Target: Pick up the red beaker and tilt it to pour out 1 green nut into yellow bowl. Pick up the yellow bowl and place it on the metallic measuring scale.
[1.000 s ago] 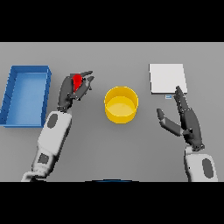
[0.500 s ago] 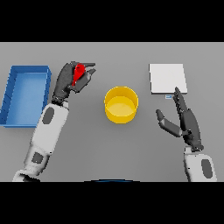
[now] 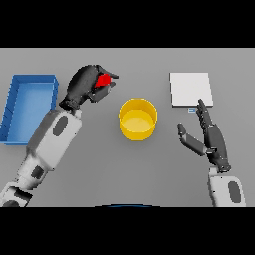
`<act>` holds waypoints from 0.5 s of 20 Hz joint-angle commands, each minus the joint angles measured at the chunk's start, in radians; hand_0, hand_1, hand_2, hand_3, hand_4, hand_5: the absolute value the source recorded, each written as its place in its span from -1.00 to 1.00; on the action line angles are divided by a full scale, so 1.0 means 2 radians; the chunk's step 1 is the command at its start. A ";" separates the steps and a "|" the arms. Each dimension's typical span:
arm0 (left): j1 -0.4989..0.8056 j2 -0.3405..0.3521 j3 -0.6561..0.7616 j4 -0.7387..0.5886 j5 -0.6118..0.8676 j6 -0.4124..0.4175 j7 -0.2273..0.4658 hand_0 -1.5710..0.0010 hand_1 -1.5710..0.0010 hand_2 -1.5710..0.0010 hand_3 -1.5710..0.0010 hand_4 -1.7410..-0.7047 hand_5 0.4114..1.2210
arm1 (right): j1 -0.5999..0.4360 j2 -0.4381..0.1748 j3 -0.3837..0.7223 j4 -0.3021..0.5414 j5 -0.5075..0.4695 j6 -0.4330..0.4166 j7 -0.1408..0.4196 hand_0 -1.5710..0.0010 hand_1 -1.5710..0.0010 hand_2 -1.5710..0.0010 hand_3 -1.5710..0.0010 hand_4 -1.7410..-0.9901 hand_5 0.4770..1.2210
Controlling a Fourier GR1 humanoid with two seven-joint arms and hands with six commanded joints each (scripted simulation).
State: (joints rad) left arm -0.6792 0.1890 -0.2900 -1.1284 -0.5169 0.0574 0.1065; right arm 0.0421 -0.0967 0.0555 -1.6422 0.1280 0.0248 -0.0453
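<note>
— Small red beaker?
— Wrapped inside the curled fingers of the dark left hand, only a patch of red showing between them; held above the grey desk, up and left of the round yellow bowl.
— Changed since a second ago?
— Lifted higher and carried a little toward the bowl, left forearm raised with it. Bowl unmoved.
— Look of the beaker?
— Bright red, mostly hidden; tilt hard to tell.
— Right side?
— Dark right hand hovering right of the bowl, fingers straight and spread, holding nothing, just below the flat pale metallic scale.
— Far left?
— Open blue rectangular tray.
</note>
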 commanded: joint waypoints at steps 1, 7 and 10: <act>-0.005 0.008 -0.023 0.001 -0.022 -0.009 0.005 -1.00 -1.00 -1.00 -1.00 -0.95 0.79 | 0.007 0.001 0.002 -0.004 0.003 -0.002 -0.008 1.00 1.00 1.00 1.00 0.23 -0.43; -0.076 0.047 -0.114 0.040 -0.084 -0.095 0.017 -1.00 -1.00 -1.00 -1.00 -0.99 0.94 | 0.001 0.000 0.003 0.002 0.006 -0.001 -0.007 1.00 1.00 1.00 1.00 0.20 -0.42; -0.107 0.055 -0.155 0.054 -0.108 -0.144 0.025 -1.00 -1.00 -1.00 -1.00 -0.74 0.97 | 0.000 0.004 -0.002 -0.004 -0.006 0.000 0.003 1.00 1.00 1.00 1.00 0.22 -0.46</act>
State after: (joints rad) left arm -0.8931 0.2997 -0.6005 -1.0209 -0.7305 -0.2299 0.1557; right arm 0.0411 -0.0889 0.0520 -1.6496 0.1157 0.0252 -0.0404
